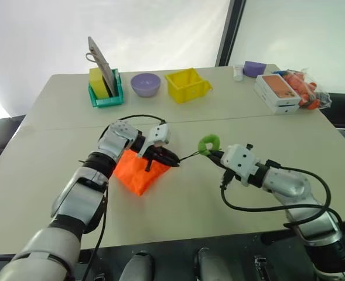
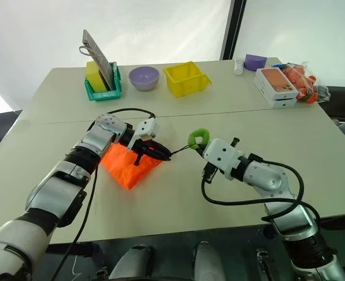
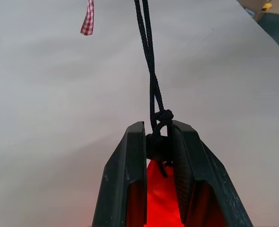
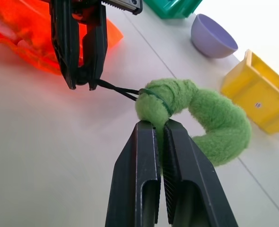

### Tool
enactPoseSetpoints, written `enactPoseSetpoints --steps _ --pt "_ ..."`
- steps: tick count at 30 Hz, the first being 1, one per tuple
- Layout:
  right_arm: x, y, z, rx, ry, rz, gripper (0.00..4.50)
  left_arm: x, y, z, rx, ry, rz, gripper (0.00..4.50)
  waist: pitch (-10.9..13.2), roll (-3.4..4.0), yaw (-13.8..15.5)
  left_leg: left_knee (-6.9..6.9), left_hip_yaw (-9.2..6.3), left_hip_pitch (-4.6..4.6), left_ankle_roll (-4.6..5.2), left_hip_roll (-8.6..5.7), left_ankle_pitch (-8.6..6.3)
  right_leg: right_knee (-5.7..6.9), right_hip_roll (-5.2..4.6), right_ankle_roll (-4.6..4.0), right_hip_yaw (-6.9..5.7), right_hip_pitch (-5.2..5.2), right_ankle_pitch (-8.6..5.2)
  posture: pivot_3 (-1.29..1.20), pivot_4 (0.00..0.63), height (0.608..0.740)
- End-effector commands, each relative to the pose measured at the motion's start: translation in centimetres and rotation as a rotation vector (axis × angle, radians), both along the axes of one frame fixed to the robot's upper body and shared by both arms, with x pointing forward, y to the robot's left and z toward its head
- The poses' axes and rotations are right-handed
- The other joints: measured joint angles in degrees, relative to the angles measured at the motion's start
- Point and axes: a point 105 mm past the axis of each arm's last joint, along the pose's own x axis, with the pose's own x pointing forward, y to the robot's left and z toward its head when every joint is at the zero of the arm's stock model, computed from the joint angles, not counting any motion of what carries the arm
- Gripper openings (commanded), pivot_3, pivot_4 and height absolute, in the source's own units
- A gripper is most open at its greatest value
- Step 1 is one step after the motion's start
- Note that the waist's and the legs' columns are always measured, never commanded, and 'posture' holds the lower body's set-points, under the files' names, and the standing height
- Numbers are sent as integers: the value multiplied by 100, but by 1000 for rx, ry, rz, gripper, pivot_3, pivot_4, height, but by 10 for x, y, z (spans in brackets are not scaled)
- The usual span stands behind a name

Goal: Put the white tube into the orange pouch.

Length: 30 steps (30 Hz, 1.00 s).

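Orange fabric sits right at centre stage: the orange pouch point(image 1: 138, 171) lies on the beige worktop point(image 1: 219, 199), and the left tool point(image 1: 167, 160) has its two black fingers pinched on the cord stopper at the pouch's gathered mouth, right where the black cord point(image 3: 151, 71) knots and leaves it. Over on the other side, the right tool point(image 4: 160, 125) is clamped tight on the green fuzzy ring point(image 4: 201, 118) at the cord's far end, and the cord runs taut between the two tools, just above the worktop. The pouch sags below the left tool's fingers, its lower corner resting on the surface. The white tube stands at the back of the worktop, beside a purple block; it is not inside the pouch. Along the back of the worktop stand a green tray point(image 1: 105, 96) with a yellow block, a purple bowl point(image 1: 145, 84), a yellow bin point(image 1: 187, 85), and further right a flat orange-faced box point(image 1: 279, 92).
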Motion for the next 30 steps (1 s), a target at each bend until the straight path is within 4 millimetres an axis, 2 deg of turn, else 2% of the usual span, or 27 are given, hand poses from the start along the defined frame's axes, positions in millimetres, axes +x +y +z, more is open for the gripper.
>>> enactPoseSetpoints --steps 1,7,13,19,23,24,25,26,30 --pt "3 -2 10 -12 -61 -13 0 1 6 7 -5 -70 0 285 0 1 -2 0 0 1 0 0 0 0 0 0 0 0 0 0 150 740" --pt "28 -42 1 -132 -90 -234 0 -3 30 -9 104 -89 7 285 -2 3 -6 1 1 2 0 0 0 4 1 -3 3 -1 2 0 150 740" --pt "40 -64 -7 -193 -84 -346 0 -9 58 -18 202 -64 24 285 -2 4 -4 1 0 1 0 0 1 6 1 -7 4 0 4 0 150 740" --pt "45 -59 -10 -196 -91 -342 0 -19 72 -23 228 -44 47 285 -7 11 -27 1 1 4 0 0 1 9 3 -20 7 -1 12 0 150 740" --pt "40 -46 -14 -151 -38 -269 0 -20 65 -14 128 -6 89 285 -7 12 -21 2 1 4 2 0 2 11 3 -19 8 -1 11 0 150 740" --pt "38 -42 -16 -141 -15 -244 552 -20 61 -6 66 23 109 1271 -7 12 -23 2 1 4 3 0 2 11 3 -19 8 -1 11 0 150 740" --pt "35 -38 -18 -133 1 -221 743 -20 57 3 8 44 127 1556 -7 12 -25 2 0 3 3 0 2 12 3 -19 8 -1 11 0 150 740" --pt "32 -34 -19 -124 14 -199 1129 -19 54 12 -55 48 152 2113 -7 11 -24 2 0 3 3 0 2 13 3 -19 8 -2 11 0 150 740" --pt "22 -27 -24 -119 31 -150 3213 -9 63 37 -195 1 304 4110 -7 12 -18 4 -3 3 3 0 2 13 3 -11 8 -1 6 0 150 740"
